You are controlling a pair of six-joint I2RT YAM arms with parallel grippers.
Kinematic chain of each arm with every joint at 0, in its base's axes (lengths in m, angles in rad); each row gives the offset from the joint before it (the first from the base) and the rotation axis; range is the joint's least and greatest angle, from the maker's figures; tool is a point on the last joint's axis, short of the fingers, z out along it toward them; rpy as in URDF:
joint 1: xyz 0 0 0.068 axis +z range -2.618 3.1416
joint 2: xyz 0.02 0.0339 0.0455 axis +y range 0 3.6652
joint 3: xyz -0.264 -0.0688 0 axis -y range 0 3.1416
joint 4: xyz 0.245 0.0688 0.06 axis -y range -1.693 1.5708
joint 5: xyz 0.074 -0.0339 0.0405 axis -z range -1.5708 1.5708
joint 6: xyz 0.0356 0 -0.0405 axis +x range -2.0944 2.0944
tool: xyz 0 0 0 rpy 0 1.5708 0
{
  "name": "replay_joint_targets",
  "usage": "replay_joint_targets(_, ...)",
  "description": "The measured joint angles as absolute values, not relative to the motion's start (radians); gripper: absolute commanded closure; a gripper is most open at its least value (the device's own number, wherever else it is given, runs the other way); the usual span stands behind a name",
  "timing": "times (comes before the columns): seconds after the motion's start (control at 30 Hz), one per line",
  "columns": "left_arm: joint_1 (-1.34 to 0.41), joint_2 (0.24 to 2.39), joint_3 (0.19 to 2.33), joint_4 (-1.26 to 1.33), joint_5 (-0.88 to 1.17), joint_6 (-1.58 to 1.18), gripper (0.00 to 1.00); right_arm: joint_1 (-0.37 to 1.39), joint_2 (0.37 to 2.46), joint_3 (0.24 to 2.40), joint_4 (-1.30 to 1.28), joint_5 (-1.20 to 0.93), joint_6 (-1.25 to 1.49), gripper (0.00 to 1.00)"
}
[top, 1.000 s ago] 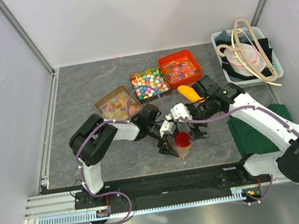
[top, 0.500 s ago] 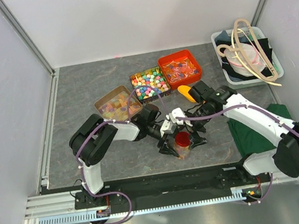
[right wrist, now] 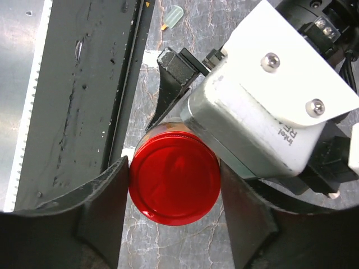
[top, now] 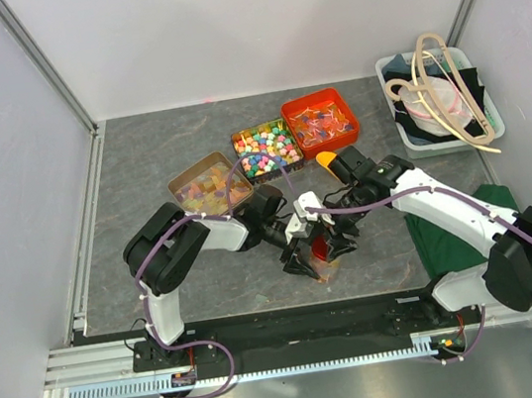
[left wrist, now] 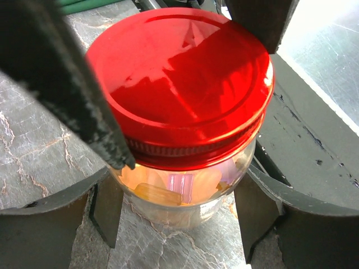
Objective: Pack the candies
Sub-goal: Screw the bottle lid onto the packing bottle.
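A glass jar (top: 322, 253) with a red lid (left wrist: 179, 78) stands on the table between the two arms. Pale orange, yellow and pink candies (left wrist: 168, 188) show through its glass. My left gripper (top: 317, 261) is shut on the jar's body, its fingers (left wrist: 106, 213) pressed against both sides of the glass. My right gripper (top: 328, 240) reaches down from above and is shut on the lid (right wrist: 174, 179), one finger (right wrist: 106, 207) touching each side of the rim. More pastel candies lie in the brown tray (top: 206, 183) at the back left.
A tray of bright cube candies (top: 266, 149) and a red tray (top: 321, 123) stand behind the jar. An orange scoop (top: 328, 162) lies near the right arm. A white bin (top: 439, 98) with hangers stands at the back right, a green cloth (top: 451, 231) at the right. One loose candy (right wrist: 171, 17) lies on the table.
My right gripper has moved left and down from beside the jar onto its red lid and closed on it. The left gripper has kept hold of the jar.
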State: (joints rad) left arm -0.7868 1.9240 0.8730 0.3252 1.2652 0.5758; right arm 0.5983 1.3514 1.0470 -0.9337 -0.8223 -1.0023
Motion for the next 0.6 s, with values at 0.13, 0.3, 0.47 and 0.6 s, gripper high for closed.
replay_joint_targets(0.13,-0.786,1.924,0.859,0.366,1.261,0.553,0.98,0.598,1.353,1.047,-0.928,-0.822,-0.987,0.39)
replay_joint_targets(0.3,-0.785,1.924,0.834,0.440,1.249,0.504,0.98,0.599,1.353,1.047,-0.921,-0.815,-0.965,0.41)
replay_joint_targets(0.47,-0.786,1.915,0.794,0.559,1.184,0.438,0.98,0.610,1.349,1.045,-0.870,-0.768,-0.875,0.42)
replay_joint_targets(0.6,-0.786,1.903,0.767,0.641,1.099,0.391,0.98,0.632,1.303,1.008,-0.775,-0.678,-0.753,0.41)
